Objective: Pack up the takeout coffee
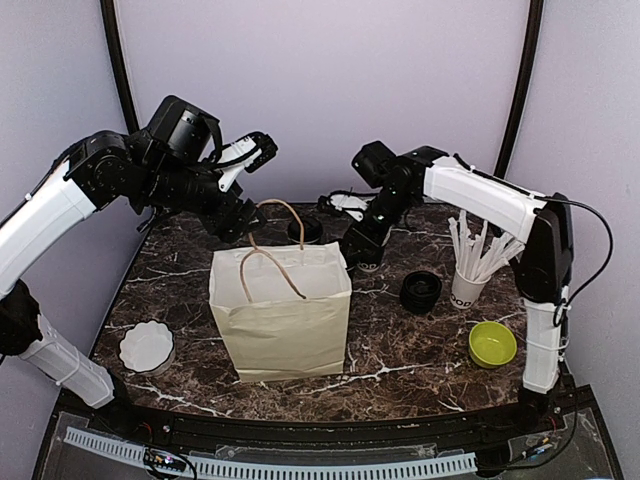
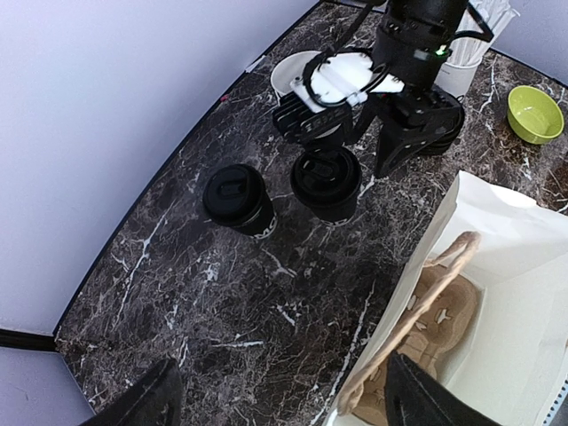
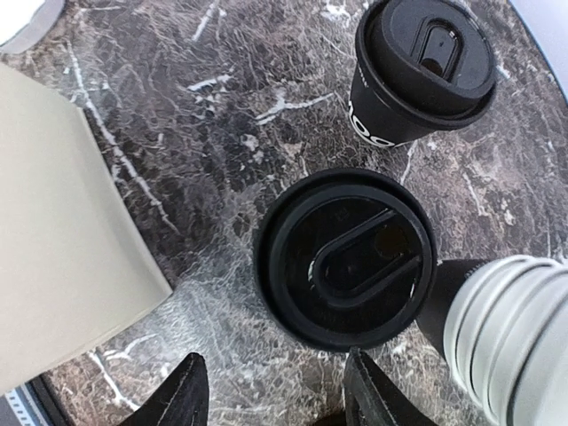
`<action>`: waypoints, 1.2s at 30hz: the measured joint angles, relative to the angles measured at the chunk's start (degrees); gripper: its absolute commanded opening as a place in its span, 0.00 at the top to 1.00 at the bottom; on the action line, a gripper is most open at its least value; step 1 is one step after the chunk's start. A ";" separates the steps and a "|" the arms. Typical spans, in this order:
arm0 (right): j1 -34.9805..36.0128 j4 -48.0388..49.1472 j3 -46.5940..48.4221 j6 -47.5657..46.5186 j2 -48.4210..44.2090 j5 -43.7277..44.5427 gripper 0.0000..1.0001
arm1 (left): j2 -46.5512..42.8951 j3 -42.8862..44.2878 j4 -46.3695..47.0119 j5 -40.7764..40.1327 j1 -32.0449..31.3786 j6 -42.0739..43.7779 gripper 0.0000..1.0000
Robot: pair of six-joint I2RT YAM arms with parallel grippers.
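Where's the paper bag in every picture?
Top external: the paper bag stands mid-table, towards the front.
Left wrist: lower right, its open top showing.
Right wrist: left edge, only its side showing.
Shared landmark: the black-lidded cup standing clear of the arm.

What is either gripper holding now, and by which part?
Nothing is held. The right gripper hangs open above a lidded coffee cup; the left gripper is open, empty.

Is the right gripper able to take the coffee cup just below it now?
Probably yes: the right gripper hangs open just above that cup; the other cup stands apart, nothing between.
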 measured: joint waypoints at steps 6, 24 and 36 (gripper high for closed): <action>0.00 -0.07 -5.03 -0.48 -7.58 -1.03 0.41 | 0.15 0.00 0.48 -0.04 0.00 0.04 0.19; 0.57 -1.05 12.26 -4.55 10.05 2.73 0.17 | 0.35 0.00 1.70 0.00 0.00 0.07 0.16; 0.57 -1.07 12.22 -4.31 11.67 3.80 0.20 | 0.42 0.00 1.68 0.33 0.00 0.07 0.16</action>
